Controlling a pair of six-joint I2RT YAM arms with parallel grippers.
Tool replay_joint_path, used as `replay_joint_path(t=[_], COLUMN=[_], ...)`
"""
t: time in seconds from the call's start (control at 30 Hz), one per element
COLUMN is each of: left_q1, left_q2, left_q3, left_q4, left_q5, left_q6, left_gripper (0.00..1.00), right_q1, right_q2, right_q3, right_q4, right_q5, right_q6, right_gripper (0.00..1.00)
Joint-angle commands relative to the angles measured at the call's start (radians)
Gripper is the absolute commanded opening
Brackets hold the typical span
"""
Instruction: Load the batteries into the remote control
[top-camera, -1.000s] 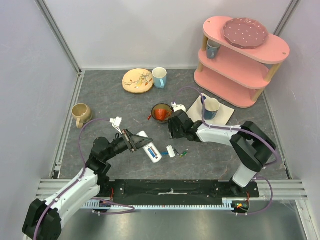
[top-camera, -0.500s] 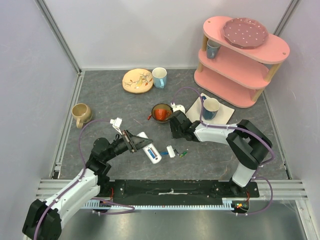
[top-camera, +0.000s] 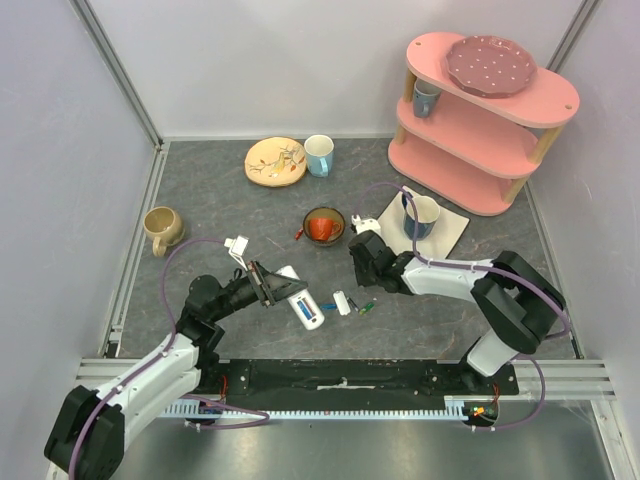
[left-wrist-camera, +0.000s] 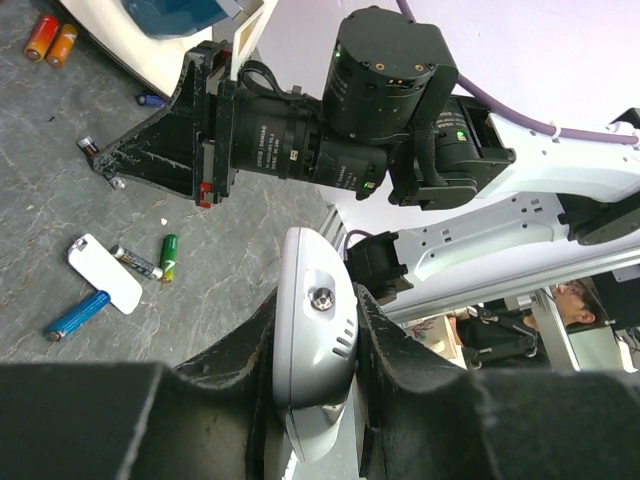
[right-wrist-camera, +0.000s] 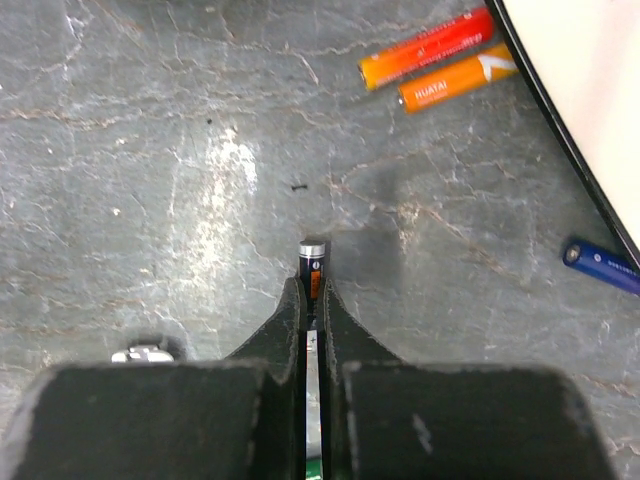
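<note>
The remote control (top-camera: 305, 305) was at the near middle of the table (top-camera: 220, 200); just right of it sat a cover piece (top-camera: 342, 302) with 3 batteries (left-wrist-camera: 168, 256) around it; a bowl (top-camera: 323, 226) stood behind them; a plate (top-camera: 275, 160) and cup (top-camera: 319, 155) stood side by side at the back; a shelf (top-camera: 480, 110) filled the right rear corner.

Table (right-wrist-camera: 150, 150) matt grey, stone-veined; remote (left-wrist-camera: 315, 350) smooth glossy white plastic; batteries (left-wrist-camera: 77, 313) shiny wrap.

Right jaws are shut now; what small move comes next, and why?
Probably lift the right gripper a little: its jaws are shut over a dark battery close to the table, and the remote control it must reach sits clamped in the left gripper.
</note>
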Motion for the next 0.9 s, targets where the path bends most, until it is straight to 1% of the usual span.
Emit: replay_joint_path(t=[0.0, 0.17, 0.4, 0.53, 0.63, 0.67, 0.73, 0.77, 0.8, 0.87], left_q1=[0.006, 0.006, 0.006, 0.006, 0.006, 0.006, 0.006, 0.006, 0.006, 0.006], left_q2=[0.000, 0.009, 0.025, 0.022, 0.020, 0.020, 0.015, 0.014, 0.008, -0.004], left_q3=[-0.012, -0.013, -0.007, -0.009, -0.010, -0.012, -0.015, -0.018, -0.019, -0.024], left_q4=[0.118, 0.113, 0.124, 0.124, 0.124, 0.124, 0.126, 0.127, 0.129, 0.123], left_q5=[0.042, 0.034, 0.031, 0.028, 0.021, 0.017, 0.005, -0.001, -0.013, -0.027], left_q6=[-0.008, -0.002, -0.002, -0.005, -0.007, -0.008, -0.013, -0.016, -0.019, -0.024], left_gripper=[0.02, 0.02, 0.02, 0.02, 0.02, 0.02, 0.02, 0.02, 0.02, 0.02], right_q1=[0.003, 0.003, 0.003, 0.001, -0.010, -0.011, -0.011, -0.010, -0.010, -0.011], right_q2=[-0.049, -0.100, -0.100, -0.091, -0.115, -0.125, -0.155, -0.166, -0.186, -0.204], right_q3=[-0.050, -0.072, -0.055, -0.041, -0.047, -0.052, -0.058, -0.064, -0.066, -0.073], right_q4=[-0.071, -0.083, -0.089, -0.103, -0.099, -0.098, -0.089, -0.091, -0.089, -0.094], right_q5=[0.016, 0.020, 0.019, 0.042, 0.074, 0.091, 0.132, 0.149, 0.183, 0.220], right_q6=[-0.025, -0.047, -0.057, 0.007, 0.165, 0.273, 0.376, 0.444, 0.544, 0.657], right_gripper=[0.00, 0.00, 0.00, 0.00, 0.00, 0.00, 0.00, 0.00, 0.00, 0.00])
